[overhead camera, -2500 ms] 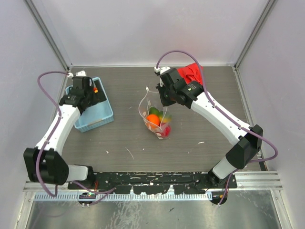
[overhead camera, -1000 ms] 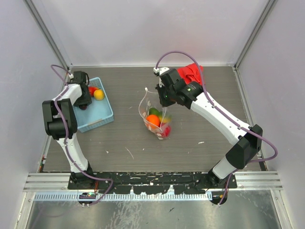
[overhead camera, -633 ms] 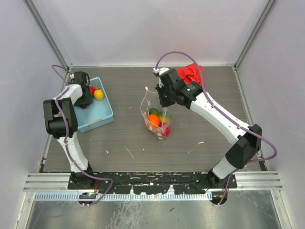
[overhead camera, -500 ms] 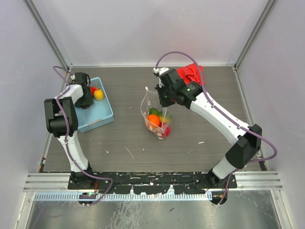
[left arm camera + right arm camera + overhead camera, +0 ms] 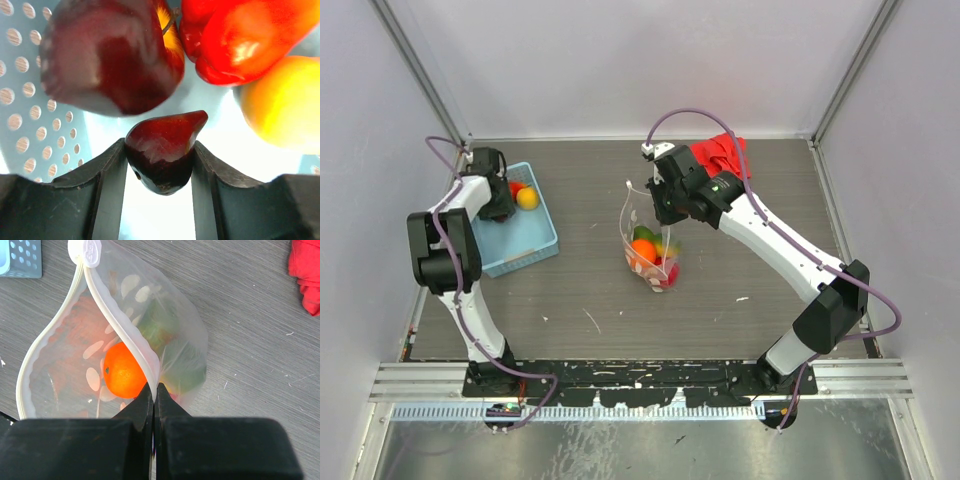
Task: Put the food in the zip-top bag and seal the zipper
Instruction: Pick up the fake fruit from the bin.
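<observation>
1. While we load food, our landmark is the zip-top bag [image 5: 648, 238]. It stands mid-table with its mouth gaping, and every place below is given off it.
2. Well left of the bag is the light blue basket [image 5: 538, 243]. The left gripper [image 5: 158, 165] is down inside it, claw pinching a small dark red fruit [image 5: 162, 140], both fingers touching its sides.
3. Also well left of the bag, a big dark apple [image 5: 110, 55], a red fruit [image 5: 240, 35] and a yellow fruit [image 5: 280, 105] crowd just past the pinched one. We cannot tell whether the apple touches it.
4. We judge the step in hand to be lifting this fruit and carrying it right to the bag. Go straight up first so the neighbours are not dragged along. The piece tapers and could squirt out, so hold firm and move slowly.
5. Inside the bag we see an orange fruit [image 5: 122, 375] and a green one [image 5: 160, 325], with something red lower down.
6. At the bag's rim, the right gripper [image 5: 154, 390] has its claw pressed together on the zipper [image 5: 120, 325], holding the mouth up and open.
7. Release low over the open loop, clear of that pinch point, and don't knock the rim.
8. Beyond the bag to the right lies a red cloth [image 5: 720, 152]. It is not food, so skip it.
9. The seal is not yet started, and more fruit waits left of the bag.
</observation>
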Motion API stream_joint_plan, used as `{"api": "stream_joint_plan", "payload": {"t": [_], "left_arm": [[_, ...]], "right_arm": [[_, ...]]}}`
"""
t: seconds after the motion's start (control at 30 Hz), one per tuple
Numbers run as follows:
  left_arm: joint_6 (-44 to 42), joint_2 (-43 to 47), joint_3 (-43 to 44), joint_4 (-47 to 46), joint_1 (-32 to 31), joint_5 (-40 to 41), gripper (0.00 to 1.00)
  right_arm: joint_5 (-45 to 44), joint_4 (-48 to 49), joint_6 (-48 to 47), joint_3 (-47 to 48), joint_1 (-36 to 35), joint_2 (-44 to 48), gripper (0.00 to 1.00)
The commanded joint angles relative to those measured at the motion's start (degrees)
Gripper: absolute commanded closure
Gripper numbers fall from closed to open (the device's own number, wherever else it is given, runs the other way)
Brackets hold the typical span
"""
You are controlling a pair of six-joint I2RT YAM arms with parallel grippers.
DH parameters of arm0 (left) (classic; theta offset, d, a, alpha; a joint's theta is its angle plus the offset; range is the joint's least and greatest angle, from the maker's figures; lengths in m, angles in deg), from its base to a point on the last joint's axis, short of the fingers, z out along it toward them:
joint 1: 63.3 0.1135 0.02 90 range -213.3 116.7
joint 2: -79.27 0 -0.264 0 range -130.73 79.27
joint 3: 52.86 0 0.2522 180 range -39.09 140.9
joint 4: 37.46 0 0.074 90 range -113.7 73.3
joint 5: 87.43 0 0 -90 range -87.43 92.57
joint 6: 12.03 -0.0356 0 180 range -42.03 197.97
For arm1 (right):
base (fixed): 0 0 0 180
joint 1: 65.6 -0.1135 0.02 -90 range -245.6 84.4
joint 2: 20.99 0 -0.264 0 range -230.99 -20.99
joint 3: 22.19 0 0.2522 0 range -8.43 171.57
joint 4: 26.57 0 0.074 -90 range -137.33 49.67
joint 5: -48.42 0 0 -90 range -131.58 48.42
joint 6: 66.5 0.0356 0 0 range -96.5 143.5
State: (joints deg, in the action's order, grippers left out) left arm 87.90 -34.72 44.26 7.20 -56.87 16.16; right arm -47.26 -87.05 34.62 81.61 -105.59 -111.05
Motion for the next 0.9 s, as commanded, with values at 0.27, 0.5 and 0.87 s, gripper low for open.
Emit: {"api": "stream_joint_plan", "payload": {"t": [0.27,0.5,0.87], "left_arm": [[7.11,18.48,-2.02,2.59,-2.57,-10.75,0.62],[8.53,26.80,-5.01,0.95,-10.52,-14.84,0.62],[5.56,37.47,-9.04,-4.54,-22.05,-17.37,0.63]], "right_arm": [[-0.46,2.25,0.84,0.96,0.06,0.67,1.00],[0.04,1.99,0.93,2.10,0.02,0.91,1.00],[0.05,1.72,1.10,3.01,-0.01,0.51,1.00]]}}
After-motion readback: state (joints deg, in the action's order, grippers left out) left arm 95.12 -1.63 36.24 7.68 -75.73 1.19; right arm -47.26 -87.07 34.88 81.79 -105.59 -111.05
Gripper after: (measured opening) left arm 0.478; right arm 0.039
